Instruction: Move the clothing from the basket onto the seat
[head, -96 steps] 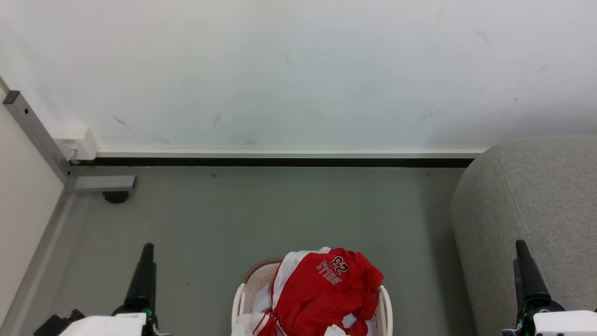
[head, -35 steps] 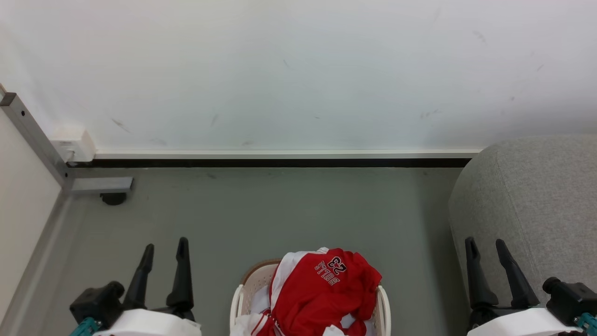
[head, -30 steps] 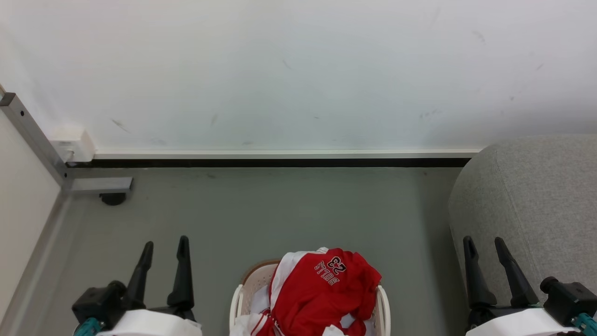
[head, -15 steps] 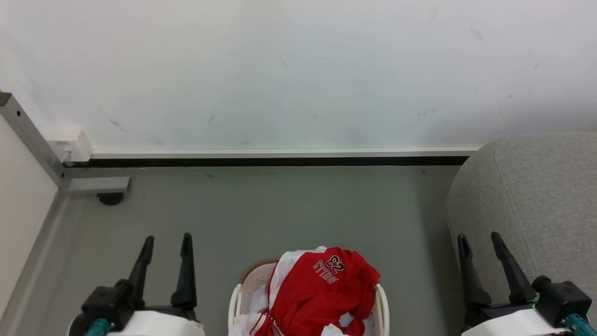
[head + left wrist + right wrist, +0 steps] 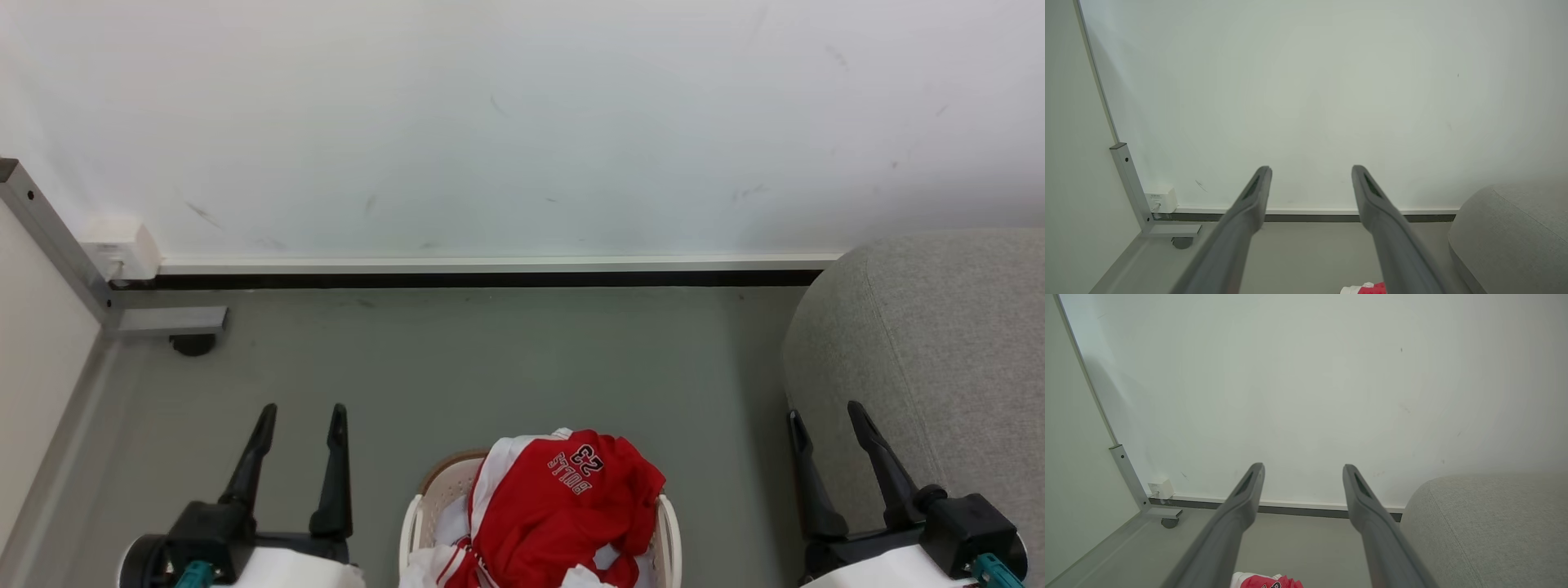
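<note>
Clothing (image 5: 563, 506) in red, white-trimmed fabric tops the cream perforated basket (image 5: 447, 488), "23" inverted, near end cropped; left gripper (image 5: 303, 407) and right gripper (image 5: 823, 408) gape.

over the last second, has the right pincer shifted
Yes. The right pincer has drifted left, toward the basket, measured against the seat.

This looks like a bare test room dressed up as a corner of a home. A grey sofa (image 5: 939, 343) and a laundry basket (image 5: 445, 490) of red clothes (image 5: 563, 506) sit on a plain grey floor (image 5: 490, 359). The white wall (image 5: 522, 122) is scuffed and plain, and at the left a metal-framed partition (image 5: 51, 229) stands on a small black caster (image 5: 193, 344).
</note>
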### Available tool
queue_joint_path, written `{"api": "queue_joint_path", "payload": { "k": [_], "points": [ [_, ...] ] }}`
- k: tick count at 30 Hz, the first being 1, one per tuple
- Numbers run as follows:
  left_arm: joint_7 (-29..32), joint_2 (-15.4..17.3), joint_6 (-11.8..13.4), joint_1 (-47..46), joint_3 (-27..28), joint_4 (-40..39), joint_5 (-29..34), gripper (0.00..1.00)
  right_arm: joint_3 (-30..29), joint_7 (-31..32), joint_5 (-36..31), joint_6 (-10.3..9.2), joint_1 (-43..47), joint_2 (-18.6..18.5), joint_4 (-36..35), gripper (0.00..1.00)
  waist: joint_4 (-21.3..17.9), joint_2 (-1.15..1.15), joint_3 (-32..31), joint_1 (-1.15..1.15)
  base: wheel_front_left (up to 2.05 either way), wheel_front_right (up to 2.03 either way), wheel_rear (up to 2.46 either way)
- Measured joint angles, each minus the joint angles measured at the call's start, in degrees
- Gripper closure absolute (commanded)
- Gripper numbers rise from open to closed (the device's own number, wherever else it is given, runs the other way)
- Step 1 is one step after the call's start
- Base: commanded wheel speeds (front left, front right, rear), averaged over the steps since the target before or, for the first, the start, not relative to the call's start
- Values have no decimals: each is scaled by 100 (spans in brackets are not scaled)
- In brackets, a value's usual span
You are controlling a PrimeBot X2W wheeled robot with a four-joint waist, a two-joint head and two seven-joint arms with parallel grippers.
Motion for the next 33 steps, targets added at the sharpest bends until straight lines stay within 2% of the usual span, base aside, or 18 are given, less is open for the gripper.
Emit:
{"api": "queue_joint_path", "payload": {
  "k": [9, 33],
  "points": [
    [-91, -12, -2, 0, 12, -20, 276, 0, 15, -94, -285, 0, -7, 2, -19, 0, -15, 0, 8, 0, 0, 0, 0],
    [-91, -21, -77, -1, 67, 36, 274, 0, 23, -96, -258, 0, -12, 5, -16, 0, -35, 0, 3, 0, 0, 0, 0]
  ]
}}
